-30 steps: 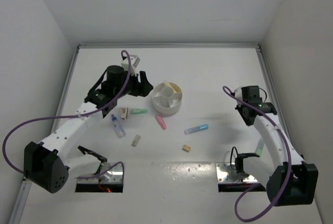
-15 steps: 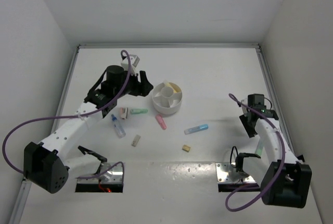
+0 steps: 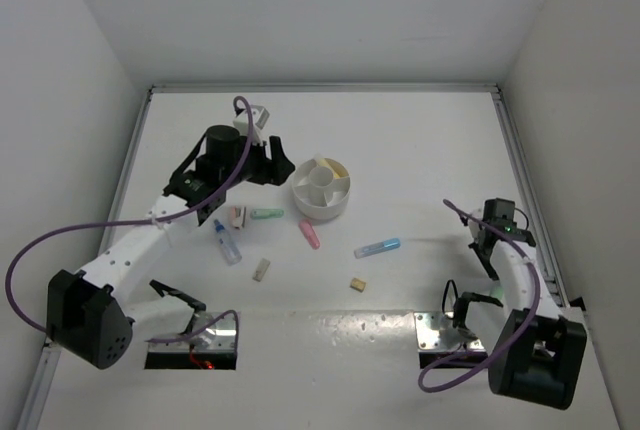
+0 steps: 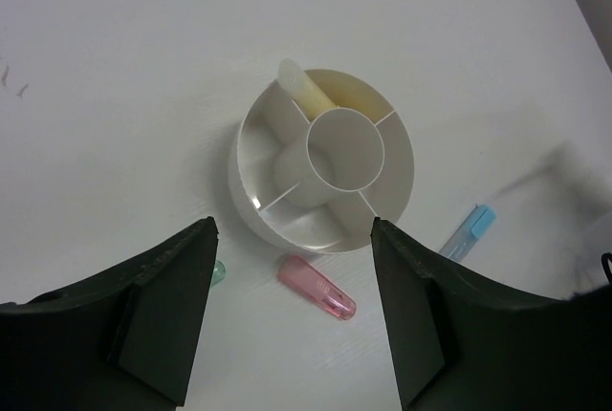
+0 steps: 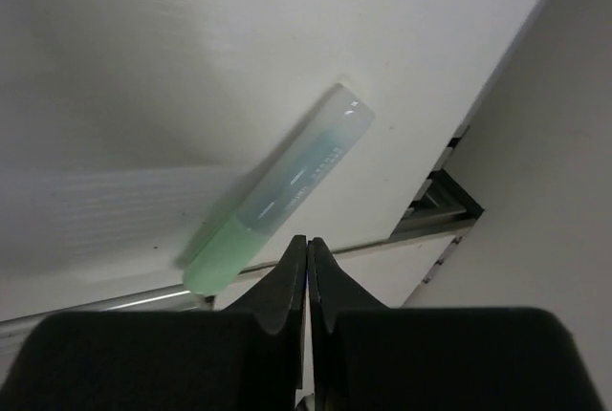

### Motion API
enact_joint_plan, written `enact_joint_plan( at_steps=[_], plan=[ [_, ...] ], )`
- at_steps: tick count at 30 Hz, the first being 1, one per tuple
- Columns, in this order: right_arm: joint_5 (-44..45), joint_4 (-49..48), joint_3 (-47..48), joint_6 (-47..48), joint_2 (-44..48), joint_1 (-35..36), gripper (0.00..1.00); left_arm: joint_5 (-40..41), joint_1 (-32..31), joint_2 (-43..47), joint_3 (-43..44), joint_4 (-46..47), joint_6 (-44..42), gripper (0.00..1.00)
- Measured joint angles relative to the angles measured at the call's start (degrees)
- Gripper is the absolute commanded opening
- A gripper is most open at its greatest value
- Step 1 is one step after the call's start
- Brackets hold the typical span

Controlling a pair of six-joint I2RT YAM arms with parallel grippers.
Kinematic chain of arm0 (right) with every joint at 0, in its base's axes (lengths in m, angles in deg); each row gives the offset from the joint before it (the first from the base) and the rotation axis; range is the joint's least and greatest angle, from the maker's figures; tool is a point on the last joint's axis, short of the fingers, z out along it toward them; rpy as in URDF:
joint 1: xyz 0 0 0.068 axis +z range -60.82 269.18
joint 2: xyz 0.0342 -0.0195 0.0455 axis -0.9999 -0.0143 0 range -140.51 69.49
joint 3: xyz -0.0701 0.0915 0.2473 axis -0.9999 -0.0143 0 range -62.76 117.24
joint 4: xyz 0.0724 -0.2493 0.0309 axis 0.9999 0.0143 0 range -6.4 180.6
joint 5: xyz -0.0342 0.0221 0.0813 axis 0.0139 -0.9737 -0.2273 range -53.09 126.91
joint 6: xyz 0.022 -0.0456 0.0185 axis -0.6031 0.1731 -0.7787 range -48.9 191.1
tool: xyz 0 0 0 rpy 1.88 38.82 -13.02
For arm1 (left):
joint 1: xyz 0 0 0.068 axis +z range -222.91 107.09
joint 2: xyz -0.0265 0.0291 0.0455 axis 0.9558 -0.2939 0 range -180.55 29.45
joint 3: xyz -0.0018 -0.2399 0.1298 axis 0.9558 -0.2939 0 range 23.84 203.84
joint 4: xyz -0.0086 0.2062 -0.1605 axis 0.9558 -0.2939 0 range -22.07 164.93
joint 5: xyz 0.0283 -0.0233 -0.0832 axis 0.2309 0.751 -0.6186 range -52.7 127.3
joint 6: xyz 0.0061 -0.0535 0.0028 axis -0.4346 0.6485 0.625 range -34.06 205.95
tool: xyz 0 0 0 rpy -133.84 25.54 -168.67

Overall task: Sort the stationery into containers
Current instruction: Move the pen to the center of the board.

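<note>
Bowl (image 3: 320,213) mid-table, stick (image 4: 302,92) in its rear compartment; left claw (image 3: 280,159) just left; marker (image 3: 377,247) front-right of bowl

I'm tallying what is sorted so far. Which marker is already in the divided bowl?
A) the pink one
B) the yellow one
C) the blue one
B: the yellow marker leans in an outer compartment of the white divided bowl, while the pink marker and the blue marker lie on the table outside it.
</note>
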Motion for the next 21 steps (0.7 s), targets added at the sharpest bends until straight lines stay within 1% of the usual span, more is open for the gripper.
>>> enact_joint_plan(
  at_steps=[4, 7, 15, 21],
  plan=[
    [1.6, -1.1, 0.0, 2.4, 2.7, -1.8, 0.00, 0.1, 0.0, -0.5, 0.0, 0.0, 0.0, 0.71],
    [2.1, -1.1, 0.0, 4.6, 3.0, -3.1, 0.00, 0.4, 0.0, -0.5, 0.0, 0.0, 0.0, 0.71],
    [1.4, -0.8, -2.3, 8.4, -0.3, -6.4, 0.00, 0.9, 0.0, -1.0, 0.0, 0.0, 0.0, 0.71],
    [-2.0, 2.0, -2.5, 11.5, -1.8, -8.7, 0.00, 1.0, 0.0, -1.0, 0.0, 0.0, 0.0, 0.71]
  ],
)
